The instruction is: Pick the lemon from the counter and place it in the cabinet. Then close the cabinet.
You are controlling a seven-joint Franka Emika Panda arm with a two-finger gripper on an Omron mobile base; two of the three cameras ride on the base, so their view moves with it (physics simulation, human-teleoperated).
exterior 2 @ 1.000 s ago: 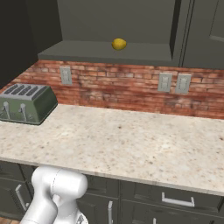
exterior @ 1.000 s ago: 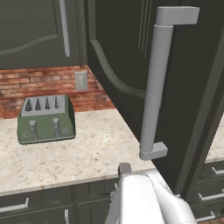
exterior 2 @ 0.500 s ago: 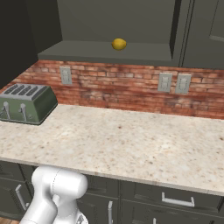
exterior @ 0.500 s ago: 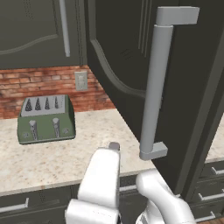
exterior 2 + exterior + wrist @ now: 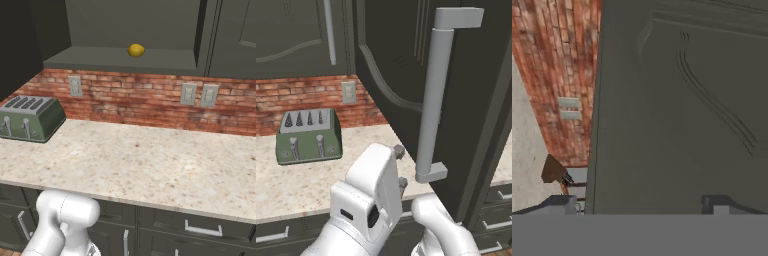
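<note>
- On the far left I see a green toaster sitting on the counter, up against the red brick wall.
- The toaster has dark slots on top and two small levers on its front.
- A pale wall socket is on the bricks just to the right of the toaster.
- Next comes my white arm, rising up in front of the counter edge.
- In the hand camera my gripper faces the cabinet door, very near it. The two finger tips stand far apart, with nothing between them.
- To the right of the arm is the dark cabinet door, swung open toward me. It has a curved raised panel.
- A long grey bar handle runs up and down the door, with square blocks at its top and bottom.
- From the other side camera, the lemon is lying on the shelf inside the open cabinet, well above the counter.
- The lemon is alone on the shelf, near the middle.
- Below the shelf, more pale sockets are set in the bricks.
- Dark drawers with short handles sit under the counter on the right.
</note>
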